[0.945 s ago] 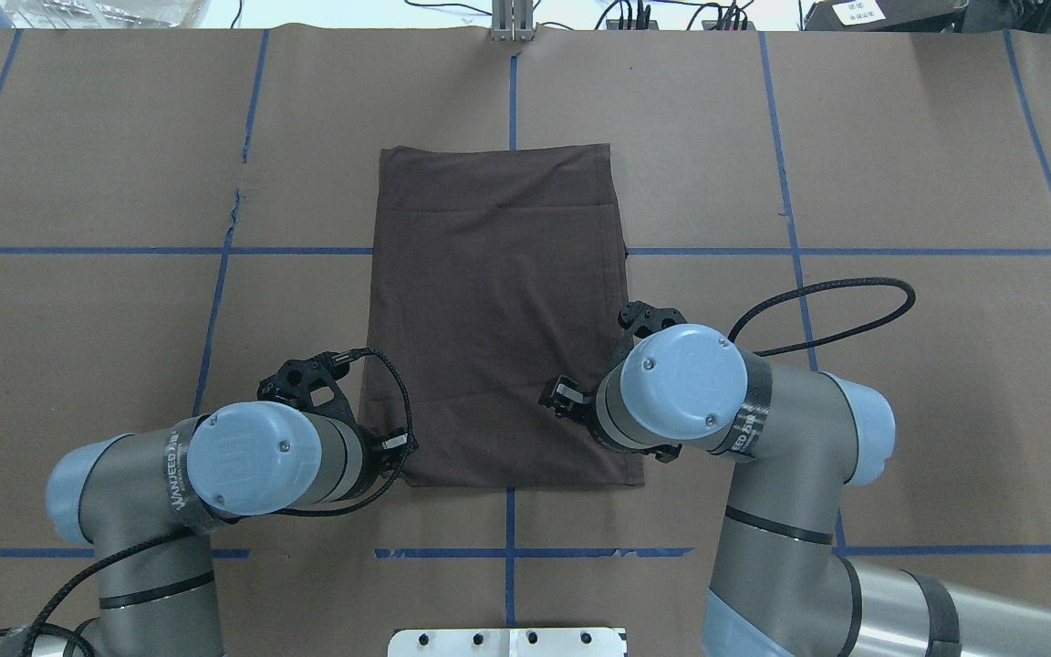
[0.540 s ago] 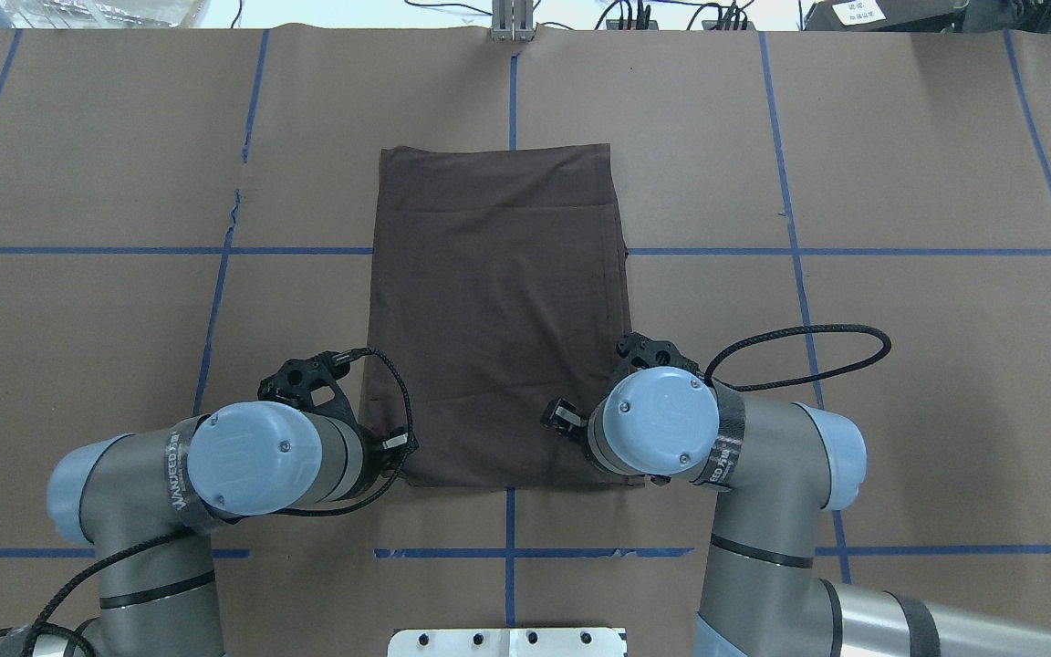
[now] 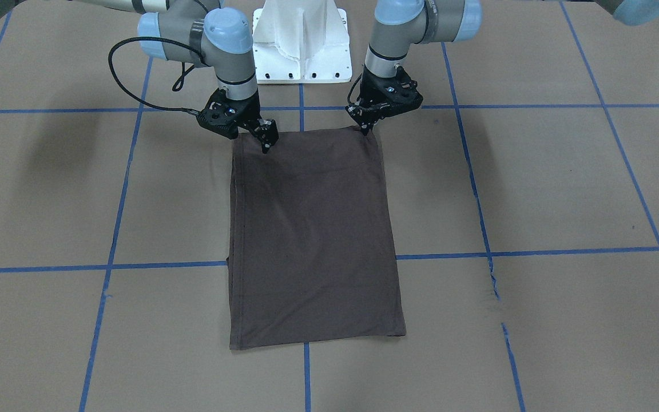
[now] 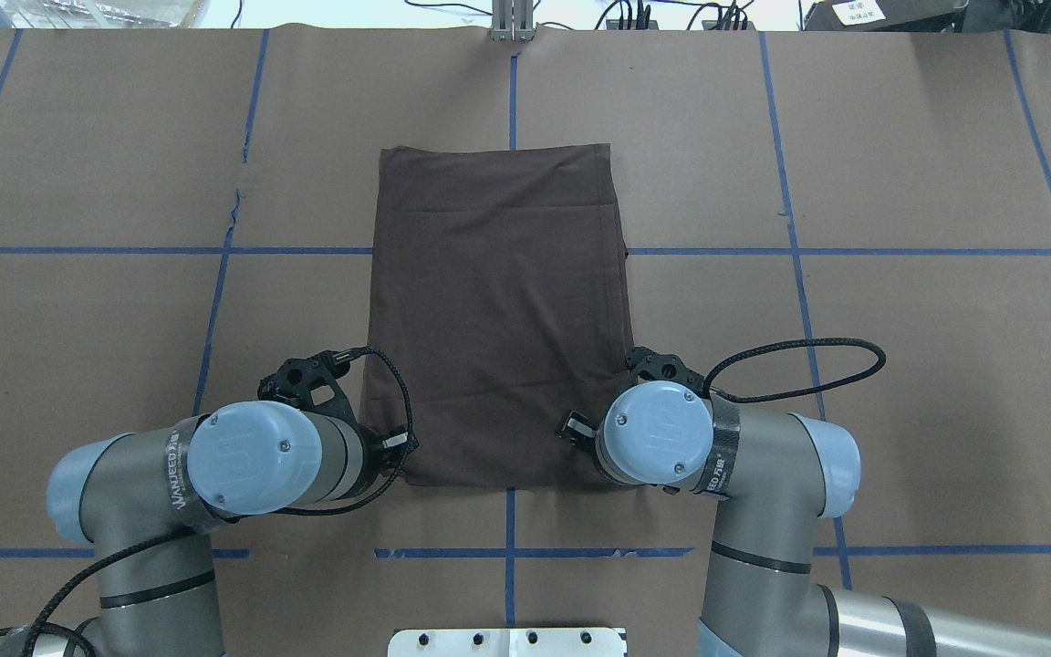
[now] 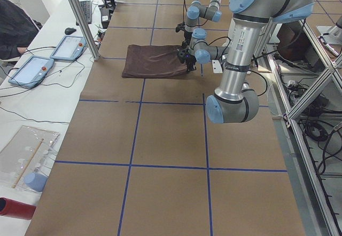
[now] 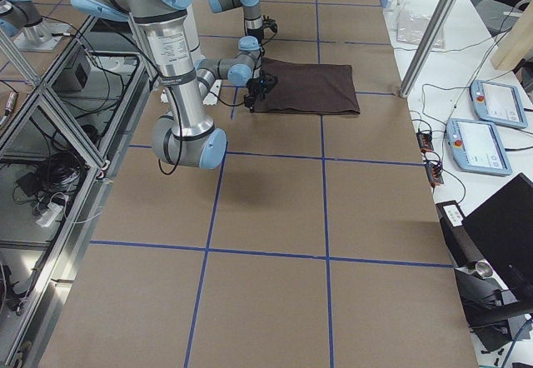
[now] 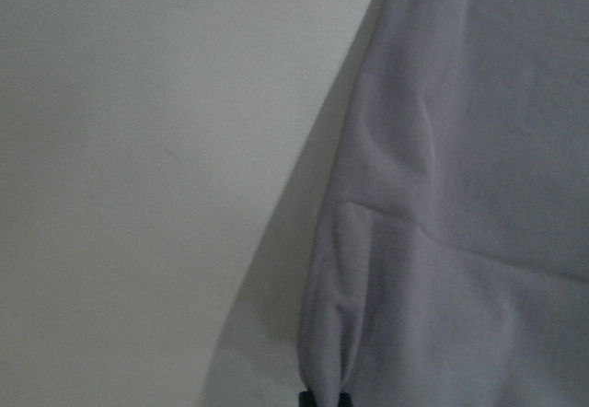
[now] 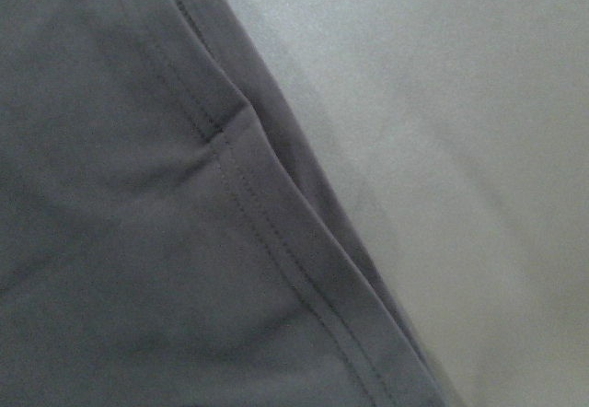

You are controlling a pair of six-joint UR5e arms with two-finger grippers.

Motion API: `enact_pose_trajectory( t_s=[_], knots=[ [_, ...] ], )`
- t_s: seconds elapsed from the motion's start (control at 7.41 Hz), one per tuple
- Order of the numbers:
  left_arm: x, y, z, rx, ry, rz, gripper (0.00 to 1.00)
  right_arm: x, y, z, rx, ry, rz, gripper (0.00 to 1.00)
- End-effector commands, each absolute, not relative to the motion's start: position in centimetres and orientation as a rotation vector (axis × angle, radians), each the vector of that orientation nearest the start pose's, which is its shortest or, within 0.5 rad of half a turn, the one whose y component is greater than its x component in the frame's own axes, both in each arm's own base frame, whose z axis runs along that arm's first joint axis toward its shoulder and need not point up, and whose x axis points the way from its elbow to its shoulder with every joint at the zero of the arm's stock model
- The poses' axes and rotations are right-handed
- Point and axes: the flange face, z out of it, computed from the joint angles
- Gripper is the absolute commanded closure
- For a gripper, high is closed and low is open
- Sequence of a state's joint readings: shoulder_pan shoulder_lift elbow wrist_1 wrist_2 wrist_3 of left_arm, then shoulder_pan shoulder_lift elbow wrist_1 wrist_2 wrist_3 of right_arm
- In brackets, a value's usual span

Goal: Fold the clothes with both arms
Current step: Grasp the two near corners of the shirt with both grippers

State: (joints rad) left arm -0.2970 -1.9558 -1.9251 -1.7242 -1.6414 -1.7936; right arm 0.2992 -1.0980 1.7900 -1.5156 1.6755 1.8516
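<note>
The dark brown T-shirt [image 4: 498,310] lies folded into a flat rectangle on the brown paper table; its collar and lettering are hidden. In the front-facing view my left gripper [image 3: 368,130] stands at one near-robot corner of the shirt [image 3: 312,229]. The left wrist view shows its fingertips [image 7: 322,400] pinched on a raised pleat of the cloth [image 7: 460,195]. My right gripper [image 3: 265,146] points down at the other near-robot corner, just inside the hem. The right wrist view shows only the seamed edge [image 8: 138,241] and no fingertips; the gripper looks open.
Blue tape lines cross the brown paper table [image 4: 124,182]. The white pedestal base [image 3: 301,40] stands behind the shirt's near edge. The side views show tablets [image 5: 32,68] on a bench beyond the table's far edge, and a metal post [image 5: 80,17].
My right arm has come down over the shirt's near right corner. The left arm and the shirt have not moved.
</note>
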Motion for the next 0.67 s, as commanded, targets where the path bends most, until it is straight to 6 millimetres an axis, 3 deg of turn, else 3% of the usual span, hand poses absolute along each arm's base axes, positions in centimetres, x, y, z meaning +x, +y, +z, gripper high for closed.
enact_pose_trajectory(
  t_s=[0.0, 0.27, 0.4, 0.54],
  knots=[
    [52.6, -29.43, 27.68, -0.032, 0.903, -0.455, 1.0, -57.31, -30.52, 29.74, -0.096, -0.751, 0.514, 0.03],
    [52.51, -29.59, 27.7, -0.031, 0.901, -0.458, 1.0, -57.33, -30.53, 29.64, -0.095, -0.753, 0.511, 0.68],
    [52.37, -29.83, 27.7, -0.028, 0.901, -0.462, 1.0, -57.35, -30.53, 29.55, -0.093, -0.754, 0.508, 0.89],
    [52.31, -29.91, 27.79, -0.028, 0.9, -0.463, 1.0, -57.34, -30.63, 29.35, -0.09, -0.758, 0.504, 1.0]
  ],
)
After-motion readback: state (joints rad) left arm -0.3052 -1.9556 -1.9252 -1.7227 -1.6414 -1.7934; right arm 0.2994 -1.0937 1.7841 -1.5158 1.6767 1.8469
